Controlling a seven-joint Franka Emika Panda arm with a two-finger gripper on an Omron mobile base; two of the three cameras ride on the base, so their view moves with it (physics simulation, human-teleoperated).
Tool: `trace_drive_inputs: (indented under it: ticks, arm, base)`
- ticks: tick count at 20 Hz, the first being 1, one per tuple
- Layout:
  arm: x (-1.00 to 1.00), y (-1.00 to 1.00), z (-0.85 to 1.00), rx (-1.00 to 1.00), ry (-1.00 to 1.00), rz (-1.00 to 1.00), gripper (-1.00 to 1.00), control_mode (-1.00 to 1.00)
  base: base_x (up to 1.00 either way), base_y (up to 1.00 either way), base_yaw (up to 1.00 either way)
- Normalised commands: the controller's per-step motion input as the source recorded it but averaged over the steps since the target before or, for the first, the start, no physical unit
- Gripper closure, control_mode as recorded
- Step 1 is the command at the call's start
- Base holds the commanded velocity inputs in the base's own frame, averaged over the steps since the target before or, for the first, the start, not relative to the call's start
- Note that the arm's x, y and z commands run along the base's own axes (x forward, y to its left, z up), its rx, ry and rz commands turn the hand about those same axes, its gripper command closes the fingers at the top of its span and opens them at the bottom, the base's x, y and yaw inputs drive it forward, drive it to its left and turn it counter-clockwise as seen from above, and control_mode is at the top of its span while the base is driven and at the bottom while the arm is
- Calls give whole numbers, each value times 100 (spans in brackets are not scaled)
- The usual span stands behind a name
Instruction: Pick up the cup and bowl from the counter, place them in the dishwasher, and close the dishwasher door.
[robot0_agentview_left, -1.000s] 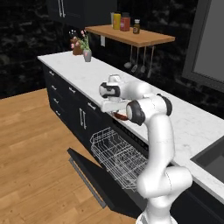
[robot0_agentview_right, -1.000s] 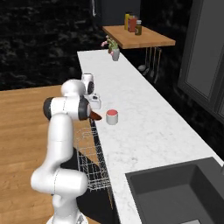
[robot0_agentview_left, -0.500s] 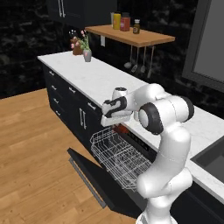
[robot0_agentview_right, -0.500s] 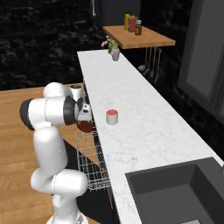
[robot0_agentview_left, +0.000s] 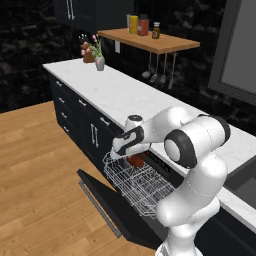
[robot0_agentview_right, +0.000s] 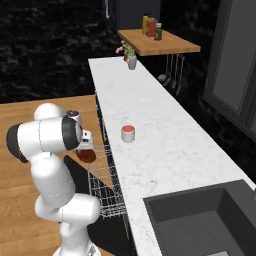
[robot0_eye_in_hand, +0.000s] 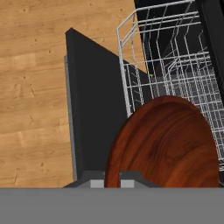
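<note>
Over the white rack (robot0_agentview_left: 137, 182) of the open dishwasher (robot0_eye_in_hand: 175, 70), the tool (robot0_eye_in_hand: 112, 183) pinches the brown bowl (robot0_eye_in_hand: 164, 142) by its rim; the cup (robot0_agentview_right: 128, 133) sits up on the desk (robot0_agentview_right: 160, 135).

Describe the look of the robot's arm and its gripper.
The arm is built of glossy white, rounded segments joined by dark grey or black round joint caps, rising from a bulbous white base. No cables or markings can be made out. The gripper ends in two small dark fingers with lighter grey tips, on a white hand with a dark band.
</note>
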Motion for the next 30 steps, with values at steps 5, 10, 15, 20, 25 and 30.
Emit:
trace_drive_inputs:
  ticks: [5, 10, 15, 20, 25, 30]
  arm:
    - [17, 3, -36, -2, 5, 0, 100, -100]
    - [30, 14, -53, -10, 3, 0, 100, -100]
    - [25, 9, -38, -11, 0, 0, 100, -100]
    - [21, 13, -28, -8, 0, -6, 100, -100]
    - [15, 0, -34, -5, -1, -6, 100, -100]
    - [16, -1, -42, -5, 0, -2, 100, -100]
  base:
    - [0, 0, 0]
    - [0, 0, 0]
    - [0, 0, 0]
    - [0, 0, 0]
    - [0, 0, 0]
    - [0, 0, 0]
